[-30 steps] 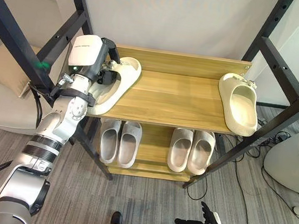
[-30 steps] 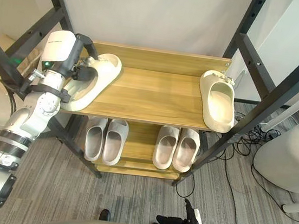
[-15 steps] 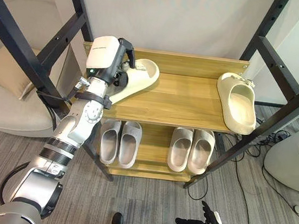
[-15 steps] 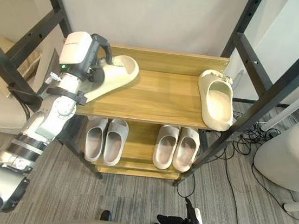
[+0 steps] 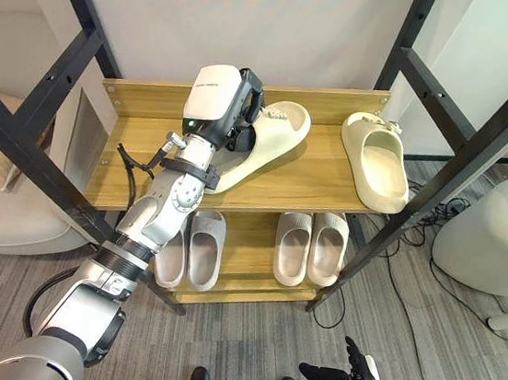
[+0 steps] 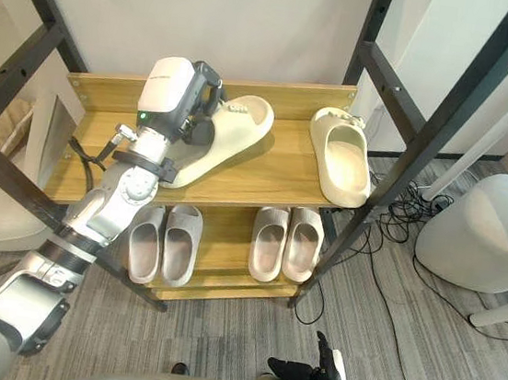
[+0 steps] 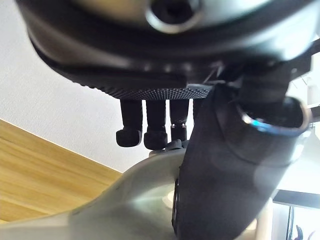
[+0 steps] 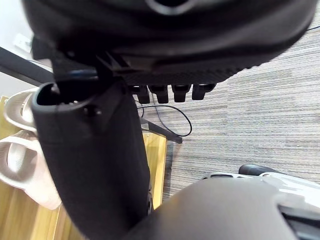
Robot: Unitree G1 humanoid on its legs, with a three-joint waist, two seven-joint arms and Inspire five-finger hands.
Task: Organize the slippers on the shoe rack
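Observation:
My left hand (image 5: pixel 238 112) is shut on a cream slipper (image 5: pixel 269 144), fingers over its strap and thumb inside, as the left wrist view shows with the slipper (image 7: pixel 125 200) under the thumb (image 7: pixel 225 170). The slipper lies slanted in the middle of the rack's top shelf (image 5: pixel 132 161), toe toward the back right. A matching cream slipper (image 5: pixel 375 163) rests at the shelf's right end, a short gap away. My right hand (image 5: pixel 342 379) hangs low above the floor, fingers relaxed and holding nothing.
On the lower shelf stand two pairs of grey slippers, one left (image 5: pixel 193 247) and one right (image 5: pixel 310 248). Black frame bars (image 5: pixel 458 113) cross in front of the rack on both sides. A beige chair (image 5: pixel 1 215) is left, a white rounded seat (image 5: pixel 498 239) right.
My left hand has carried the cream slipper from the shelf's left end to its middle, closer to the other cream slipper. The camera has also shifted; the right hand has stayed put.

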